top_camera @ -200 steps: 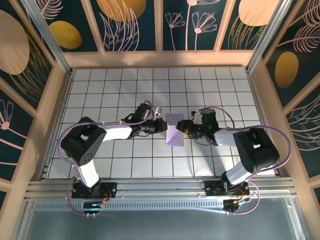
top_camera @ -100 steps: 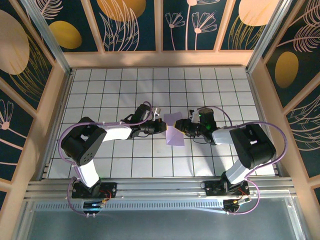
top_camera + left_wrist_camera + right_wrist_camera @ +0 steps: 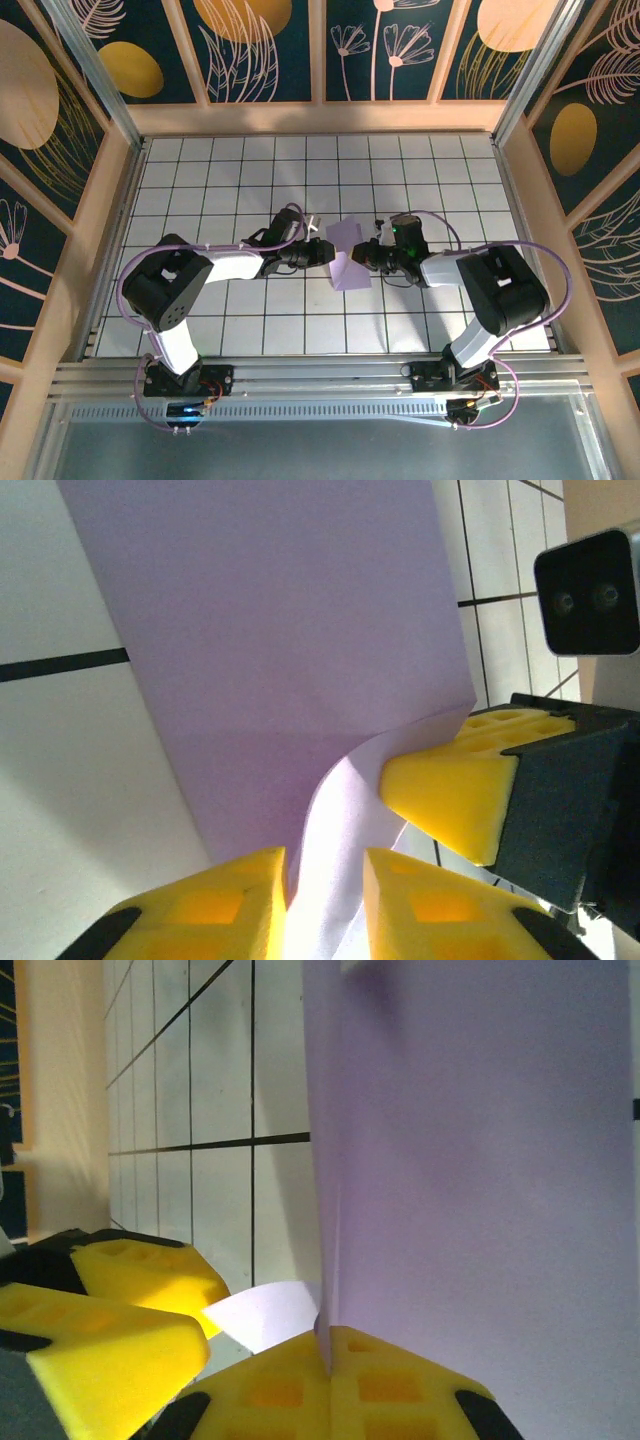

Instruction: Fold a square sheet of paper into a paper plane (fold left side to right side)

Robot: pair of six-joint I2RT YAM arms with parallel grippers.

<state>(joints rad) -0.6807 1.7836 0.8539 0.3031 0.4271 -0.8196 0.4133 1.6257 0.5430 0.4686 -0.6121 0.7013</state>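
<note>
The sheet of paper sits at the centre of the top view, on the white tiled table, between the two grippers. Its upper part is raised off the tiles rather than lying flat. The right gripper meets the sheet from the right of the frame. In the right wrist view its yellow pads are pressed together with the paper's edge rising out of the seam between them, so this gripper holds the sheet. The left gripper meets the sheet from the left. In the left wrist view its pads stand a narrow gap apart, and a curled flap of paper passes through that gap without being pinched. The step in hand appears to be carrying the left side over onto the right side. To do it well, keep the right-hand pinch firm so that the sheet cannot slide. Close the left pads on the flap only once it sits squarely between them. Move the flap across in a low arc and match edge to edge before pressing the crease. Avoid pulling the two grips apart, since thin paper tears or buckles easily. Keep the two sets of pads from colliding, as they work just beside each other.
</note>
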